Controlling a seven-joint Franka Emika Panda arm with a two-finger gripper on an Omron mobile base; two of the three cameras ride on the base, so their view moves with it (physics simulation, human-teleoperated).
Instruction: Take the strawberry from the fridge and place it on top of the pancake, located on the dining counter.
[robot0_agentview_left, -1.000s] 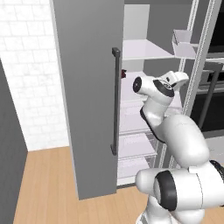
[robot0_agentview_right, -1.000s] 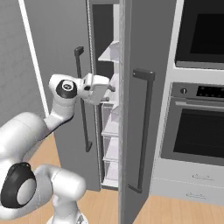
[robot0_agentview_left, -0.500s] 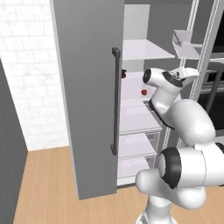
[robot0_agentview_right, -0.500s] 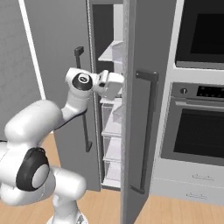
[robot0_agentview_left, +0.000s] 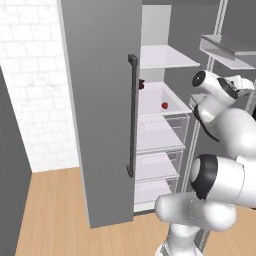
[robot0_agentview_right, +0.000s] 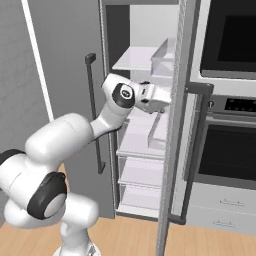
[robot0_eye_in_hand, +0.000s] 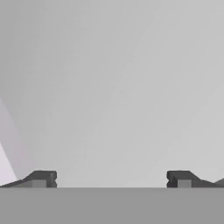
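The strawberry (robot0_agentview_left: 164, 105) lies on a white shelf (robot0_agentview_left: 155, 107) inside the open fridge (robot0_agentview_left: 100, 100), near a darker item by the door handle (robot0_agentview_left: 132, 115). Our end effector (robot0_eye_in_hand: 111, 179) has its tips wide apart and empty, facing a plain grey inner surface. We judge we should turn the hand toward the fruit, descend squarely over it, and close gently.

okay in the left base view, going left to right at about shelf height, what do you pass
White brick wall → closed grey fridge door → its dark bar handle → strawberry on the white shelf → the robot's white arm.
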